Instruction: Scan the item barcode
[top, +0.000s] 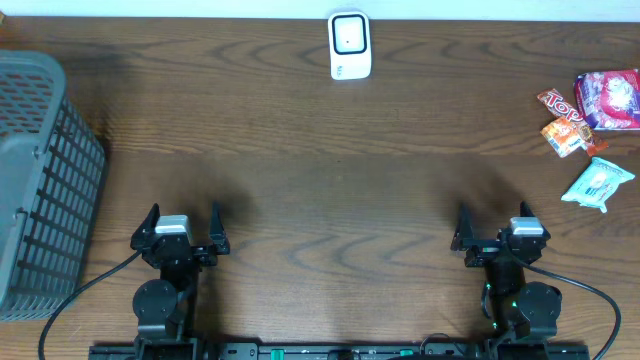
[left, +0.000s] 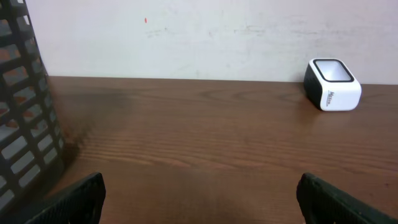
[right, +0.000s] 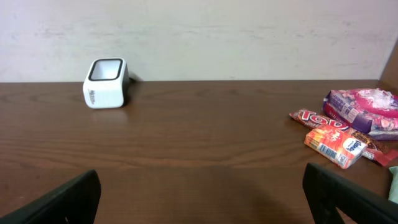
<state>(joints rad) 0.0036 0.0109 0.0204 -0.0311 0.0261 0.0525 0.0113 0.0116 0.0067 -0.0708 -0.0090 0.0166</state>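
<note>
Two empty hands stand wide: left hand (top: 184, 212), right hand (top: 493, 212). Snack packets (top: 605, 100) crowd the desk's (top: 330, 150) right edge, well apart from the scanner (top: 350, 45). Risk: overlapping packets invite a double pickup.

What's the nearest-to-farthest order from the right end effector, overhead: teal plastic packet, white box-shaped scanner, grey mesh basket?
From right end effector:
1. Teal plastic packet, right side.
2. White box-shaped scanner, back centre.
3. Grey mesh basket, far left.
</note>
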